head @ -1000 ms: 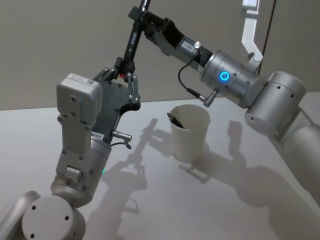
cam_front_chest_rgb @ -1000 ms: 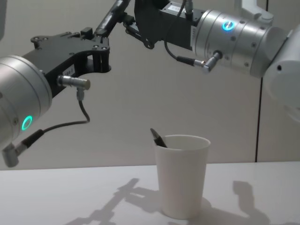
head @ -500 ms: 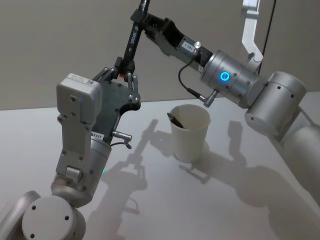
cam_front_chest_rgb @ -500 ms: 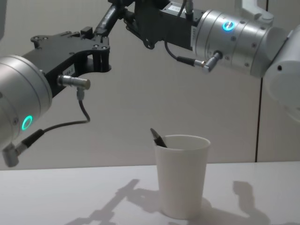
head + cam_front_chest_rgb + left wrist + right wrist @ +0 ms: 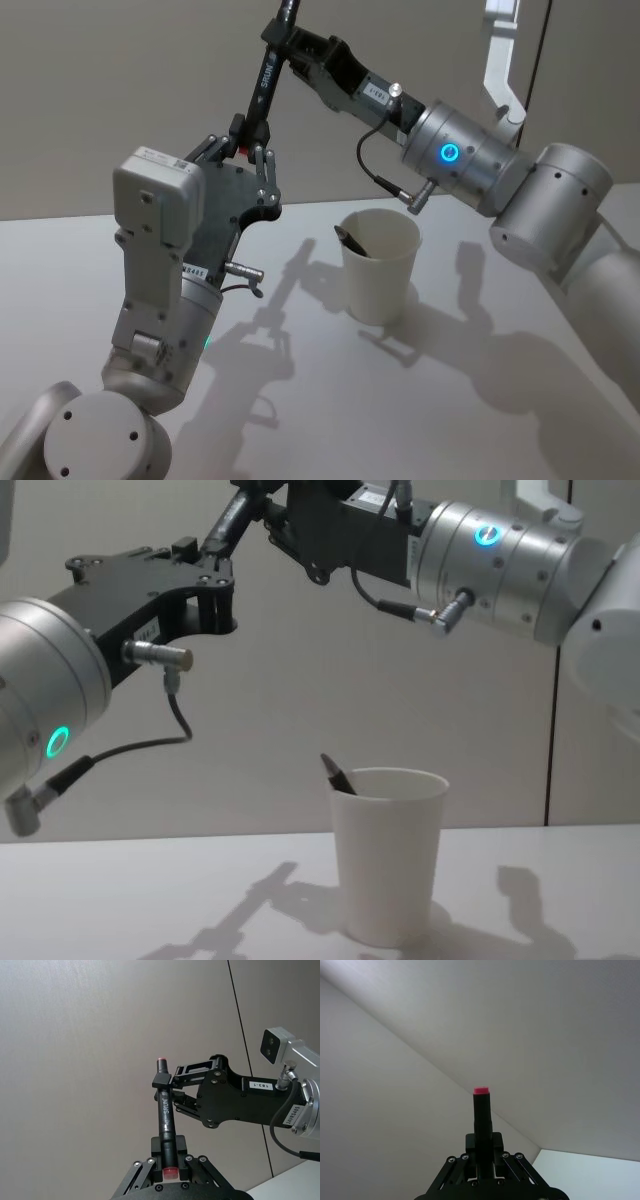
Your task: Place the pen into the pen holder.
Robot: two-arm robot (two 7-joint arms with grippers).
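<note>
The pen (image 5: 264,88) hangs in the air between the two arms, high above the table (image 5: 470,420) and up and to the left of the pen holder (image 5: 380,262), so the coming move turns on carrying it right and downward until its long axis stands over the cup's open mouth. That axis runs steeply, its lower end pinched in the left gripper (image 5: 246,146) and its upper part clamped by the right gripper (image 5: 283,38), which reaches in from the right; both sets of fingers look closed narrow on the barrel, though from the left wrist view I cannot be sure how firmly the right one bears. The right arm is the nearer of the two to the cup, its wrist passing high above the rim. The pen is a slim black barrel with white lettering along it and a small red cap at the end. The pen holder is a plain white tapered paper cup standing upright on the table's far middle, and the dark tip of another pen (image 5: 336,774) leans against its left rim.
</note>
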